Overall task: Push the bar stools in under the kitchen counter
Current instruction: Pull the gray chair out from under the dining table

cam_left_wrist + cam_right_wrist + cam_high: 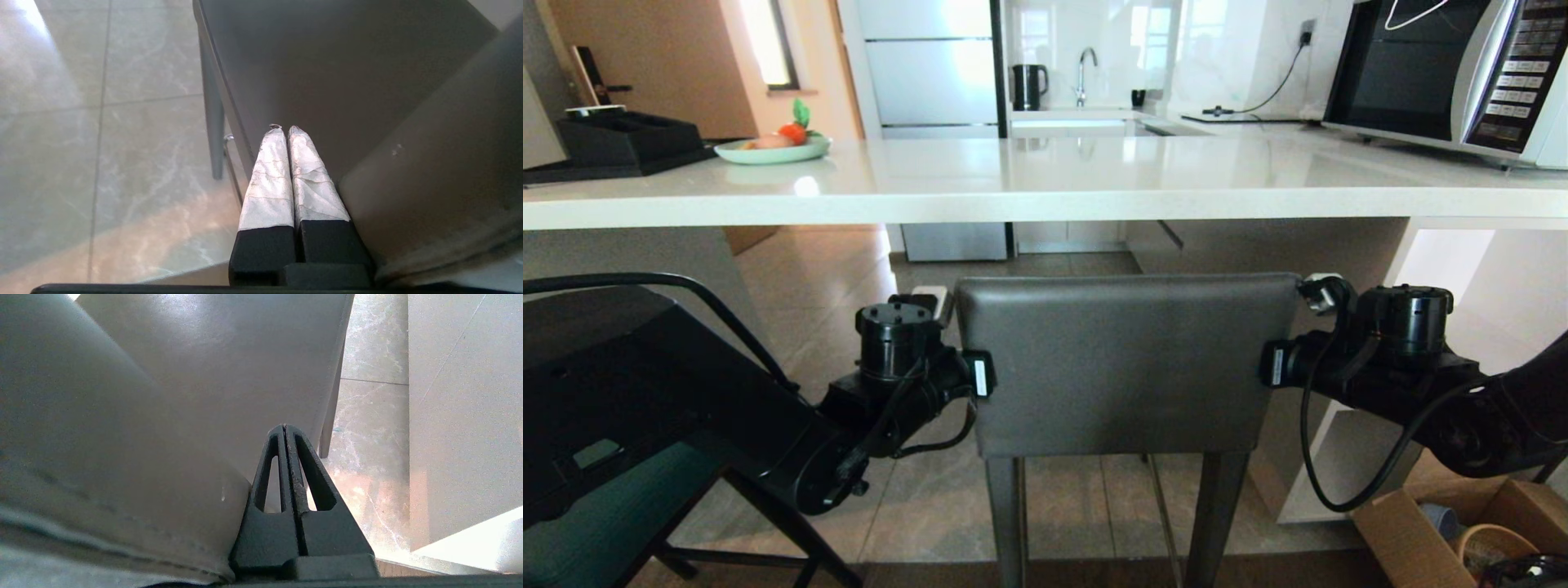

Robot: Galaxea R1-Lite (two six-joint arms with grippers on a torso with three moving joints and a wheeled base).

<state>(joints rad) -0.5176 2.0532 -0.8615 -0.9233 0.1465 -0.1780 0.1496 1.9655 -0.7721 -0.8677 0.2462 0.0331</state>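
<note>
The grey stool [1125, 363] is flanked at its backrest by the left gripper [284, 130] and right gripper [284, 428], both fingers pressed together, before the counter [1045, 192].

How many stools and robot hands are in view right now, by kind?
Grey stools: 1, the grey stool
Teal stools: 1, the teal stool
Robot hands: 2, the left hand and the right hand, both shut, flanking the grey backrest
Total: 4

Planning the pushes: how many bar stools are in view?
2. The grey stool stands straight ahead at the counter, with the left gripper and right gripper at either side of its back. The teal stool is at the robot's left, partly cut off.
</note>
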